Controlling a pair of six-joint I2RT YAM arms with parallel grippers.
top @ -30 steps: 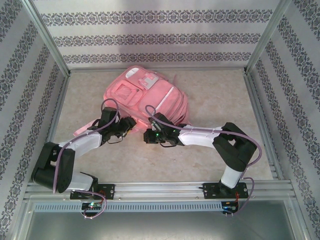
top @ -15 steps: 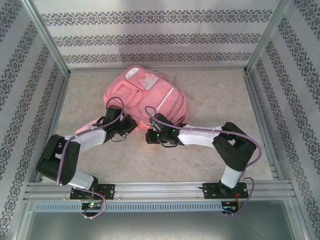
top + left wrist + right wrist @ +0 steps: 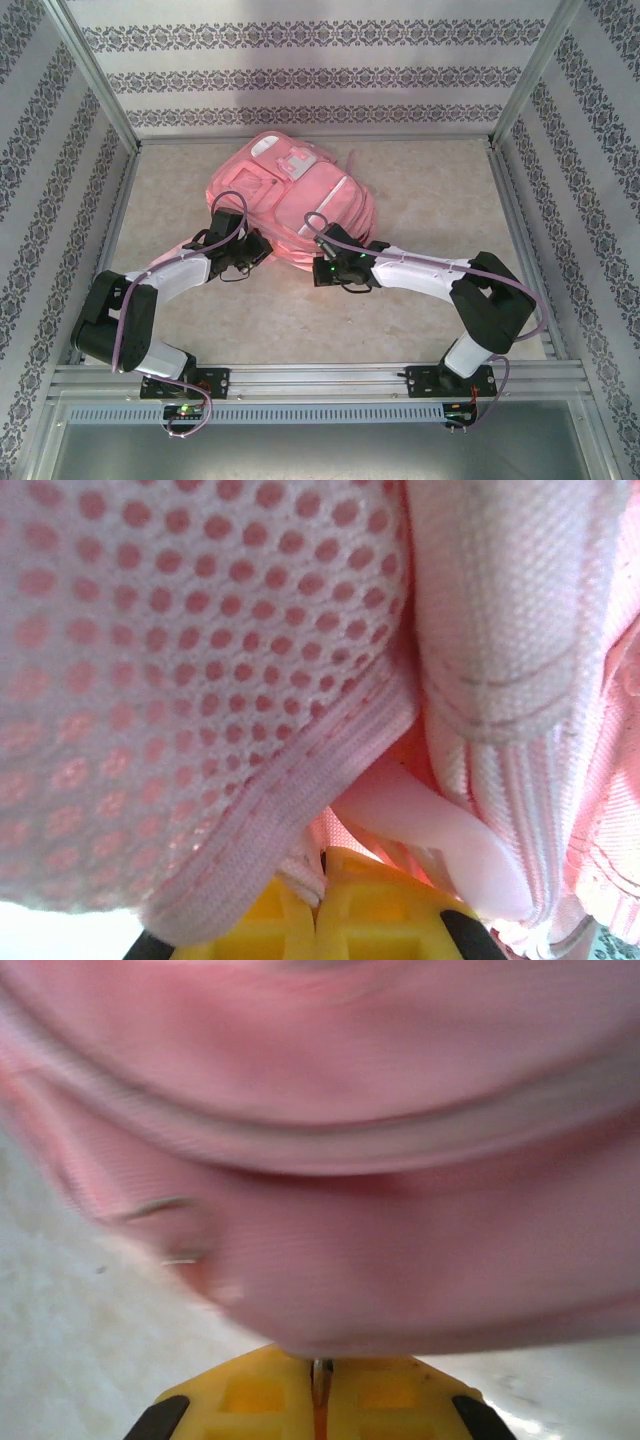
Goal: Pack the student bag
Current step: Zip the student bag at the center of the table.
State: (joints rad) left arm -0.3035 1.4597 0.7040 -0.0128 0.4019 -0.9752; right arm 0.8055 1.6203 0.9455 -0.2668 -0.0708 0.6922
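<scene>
Lying flat on the bench (image 3: 430, 200), the student bag (image 3: 290, 195) sits towards the far side, a little left of centre, with its pocketed front facing up and a pale trim strip running across its right half. A pink strap trails from its near left corner along the bench.

From the near left, the left arm reaches in to the bag's near left edge, where the left gripper (image 3: 261, 247) meets the fabric. In the left wrist view the left gripper (image 3: 318, 908) is clenched, its yellow fingers (image 3: 375, 920) pressed together with the stitched hem of a pink mesh panel (image 3: 150, 680) running down across the left one and a small bit of other pink fabric reaching the seam between them, so it is grasping the bag by that bit. A smooth white tab (image 3: 440, 835) pokes out just beside the hem, under a band of woven pink fabric.

From the near right, the right arm stretches across to the bag's near edge, right gripper (image 3: 316, 266) touching it. The right wrist view is blurred: the right gripper (image 3: 318, 1368) is clenched with pink fabric of the bag (image 3: 350, 1160) bulging straight over its tips. Whether any fabric is pinched there I cannot tell. Pale bench surface (image 3: 70, 1340) shows to the left below the bag.
</scene>
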